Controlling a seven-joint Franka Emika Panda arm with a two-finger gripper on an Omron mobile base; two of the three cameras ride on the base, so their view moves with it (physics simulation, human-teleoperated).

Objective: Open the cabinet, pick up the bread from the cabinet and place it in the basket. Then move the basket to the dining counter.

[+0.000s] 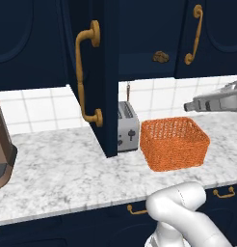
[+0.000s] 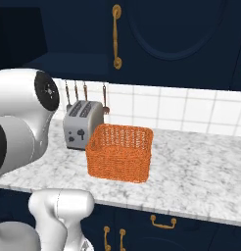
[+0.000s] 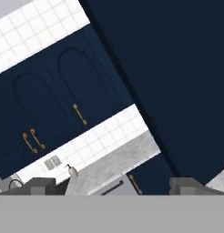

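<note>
Navy kitchen, white tile, marble worktop (image 1: 62, 169).
The cabinet (image 1: 103, 72) door stands open; the bread (image 1: 161, 57) sits inside, above the orange basket (image 1: 174, 143), whose long axis runs along the wall beside the toaster (image 1: 127, 126). The gripper (image 3: 113, 184) is wide open, empty.

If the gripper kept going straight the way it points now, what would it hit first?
Probably the open cabinet door: its navy panel looms right ahead of the open gripper in the hand view. Depth is unclear; the far wall cabinets lie well beyond.

orange mesh basket (image 1: 174, 143), navy cabinet (image 1: 103, 72), brown bread (image 1: 161, 57)
</note>
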